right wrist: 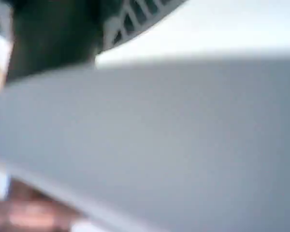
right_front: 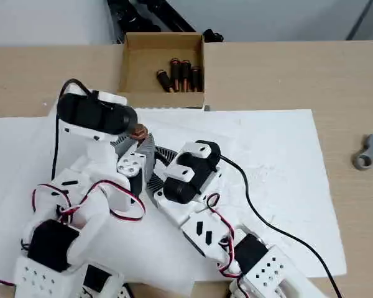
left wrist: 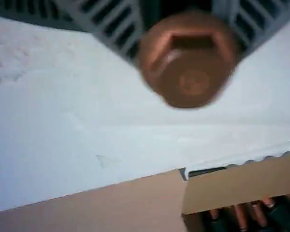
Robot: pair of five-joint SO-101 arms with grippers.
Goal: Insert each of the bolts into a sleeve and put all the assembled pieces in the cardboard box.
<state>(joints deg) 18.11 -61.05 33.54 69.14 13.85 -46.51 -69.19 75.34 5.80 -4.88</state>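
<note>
Ideally the left tool (right_front: 138, 138), pinching the copper bolt (left wrist: 189, 60), lets go once the right tool has the piece, and the right tool carries it to the cardboard box (right_front: 163, 98) ahead.

Gripper finger (right wrist: 130, 19): ribbed grey, just beside a dark shape (right wrist: 53, 34)
Pale grey band (right wrist: 159, 145): broad, I can't identify it
Brown smear (right wrist: 29, 215): too blurred to name

High view: a fixed camera above the table (right_front: 348, 81), looking steeply down, with the cardboard box (right_front: 143, 68) at the far edge. Left wrist view: low and close, facing past a bolt (left wrist: 188, 60) towards the white sheet (left wrist: 63, 121) and that box, both shared with the high view. Right wrist view: very close to a pale surface, blurred
</note>
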